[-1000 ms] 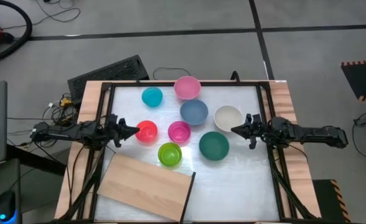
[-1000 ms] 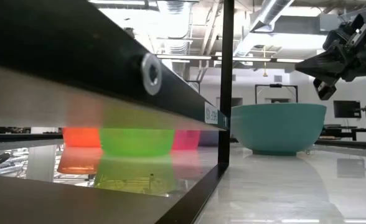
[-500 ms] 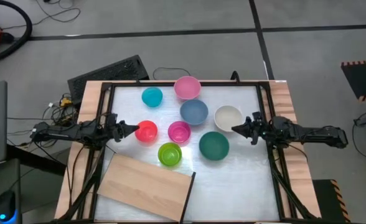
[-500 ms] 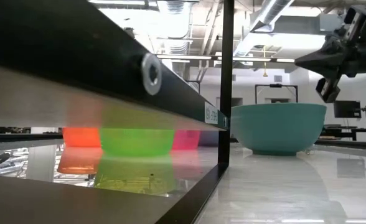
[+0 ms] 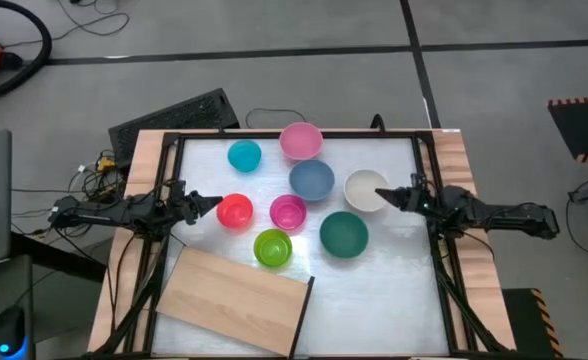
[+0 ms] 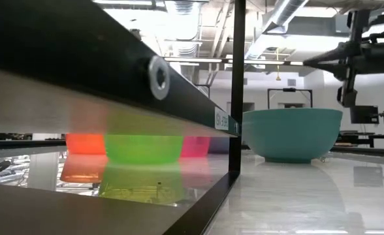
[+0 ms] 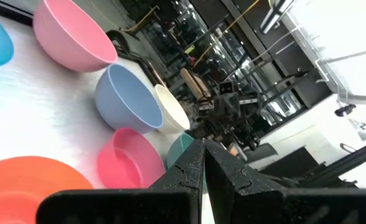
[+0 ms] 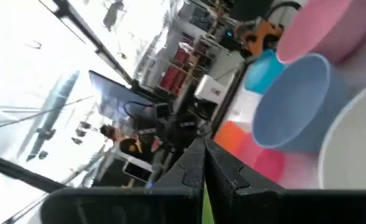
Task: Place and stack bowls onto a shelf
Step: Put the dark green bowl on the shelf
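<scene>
Pale-wood, the flat rectangular shelf board point(image 5: 236, 300) lies bare at the table's near left, while all 8 small round plastic bowls point(image 5: 311, 179) sit clustered mid-table. We judge stacking unstarted: our right gripper point(image 5: 385, 197), fingers together, hovers over the cream white plastic bowl point(image 5: 364, 187), so it must open; our left gripper point(image 5: 212, 203), fingers together, waits beside the red-orange plastic bowl point(image 5: 235, 211).

Eight bowls sat upright, unstacked, beyond the shelf point(image 5: 236, 296), a pale wood board lying askew: lime point(image 5: 272, 247) nearest it, teal point(image 5: 343, 234) beside, pink point(image 5: 300, 140) and cyan point(image 5: 244, 155) farthest.
</scene>
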Action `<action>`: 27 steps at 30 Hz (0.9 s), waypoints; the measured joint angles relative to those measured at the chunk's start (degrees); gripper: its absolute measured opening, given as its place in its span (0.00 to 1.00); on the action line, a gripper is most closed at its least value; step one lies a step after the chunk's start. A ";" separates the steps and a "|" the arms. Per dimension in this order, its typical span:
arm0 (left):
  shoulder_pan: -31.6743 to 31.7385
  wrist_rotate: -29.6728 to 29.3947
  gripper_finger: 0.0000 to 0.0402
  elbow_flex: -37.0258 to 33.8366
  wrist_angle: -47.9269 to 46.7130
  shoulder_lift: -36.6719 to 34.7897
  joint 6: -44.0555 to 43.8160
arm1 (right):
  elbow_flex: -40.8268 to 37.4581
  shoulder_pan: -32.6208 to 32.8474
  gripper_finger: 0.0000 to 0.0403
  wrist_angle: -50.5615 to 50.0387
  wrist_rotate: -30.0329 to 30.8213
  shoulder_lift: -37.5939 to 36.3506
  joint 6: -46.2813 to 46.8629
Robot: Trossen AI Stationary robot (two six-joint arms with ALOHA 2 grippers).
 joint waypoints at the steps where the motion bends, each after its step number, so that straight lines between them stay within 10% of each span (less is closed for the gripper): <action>1: 0.00 -0.01 0.00 0.04 0.30 0.00 -0.87 | 0.00 0.00 0.08 0.38 -0.10 0.00 -2.06; 27: 0.00 -8.09 0.27 4.65 34.62 0.54 12.86 | 5.69 -0.02 0.18 21.24 3.72 0.24 -24.32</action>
